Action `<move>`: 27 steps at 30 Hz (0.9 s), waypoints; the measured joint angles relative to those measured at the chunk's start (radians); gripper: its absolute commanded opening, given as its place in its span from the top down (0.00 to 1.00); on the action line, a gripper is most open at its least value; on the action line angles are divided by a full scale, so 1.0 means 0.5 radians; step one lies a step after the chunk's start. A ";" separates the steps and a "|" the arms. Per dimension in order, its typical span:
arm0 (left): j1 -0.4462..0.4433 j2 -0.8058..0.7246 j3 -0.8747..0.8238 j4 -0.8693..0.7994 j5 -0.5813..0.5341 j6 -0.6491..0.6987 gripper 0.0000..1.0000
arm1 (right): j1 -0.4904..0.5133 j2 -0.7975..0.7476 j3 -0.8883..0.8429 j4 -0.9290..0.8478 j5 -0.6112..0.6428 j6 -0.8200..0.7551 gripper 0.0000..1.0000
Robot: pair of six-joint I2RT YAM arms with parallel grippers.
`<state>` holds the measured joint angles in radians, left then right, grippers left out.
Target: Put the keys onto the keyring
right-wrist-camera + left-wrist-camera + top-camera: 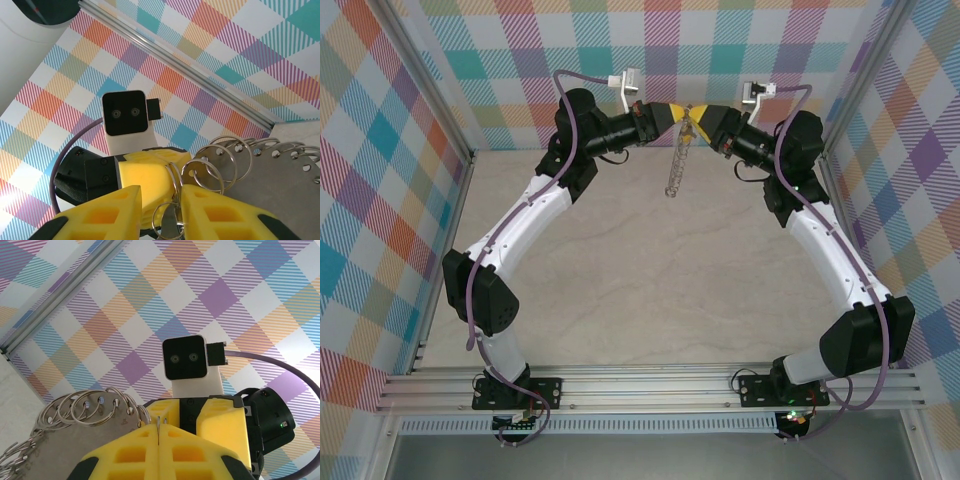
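Left gripper [158, 431]: I see its jaws clamped on the keyring [85, 409].
Right gripper [161, 200]: jaws apart, a small loop [166, 216] between.

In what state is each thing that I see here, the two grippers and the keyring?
keyring: lifted in the air, hanging down between the two grippers.
left gripper: shut on the keyring's rim.
right gripper: jaws partly apart at the keyring's rim; whether they grip it, I cannot tell.
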<state>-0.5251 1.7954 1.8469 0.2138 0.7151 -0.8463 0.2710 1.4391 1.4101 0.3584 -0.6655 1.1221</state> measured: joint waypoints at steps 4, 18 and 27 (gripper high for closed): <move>0.000 0.000 0.000 0.001 -0.005 0.000 1.00 | 0.008 0.000 0.000 0.000 0.001 0.000 0.72; 0.004 -0.010 -0.008 0.015 -0.043 -0.005 1.00 | 0.012 0.051 0.053 -0.024 -0.002 -0.001 0.79; 0.007 -0.012 -0.011 0.020 -0.058 -0.005 1.00 | 0.023 0.065 0.086 -0.034 -0.001 -0.008 0.73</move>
<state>-0.5217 1.7893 1.8416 0.2237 0.6861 -0.8490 0.2825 1.4715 1.4532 0.3412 -0.6659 1.1183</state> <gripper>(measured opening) 0.050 0.277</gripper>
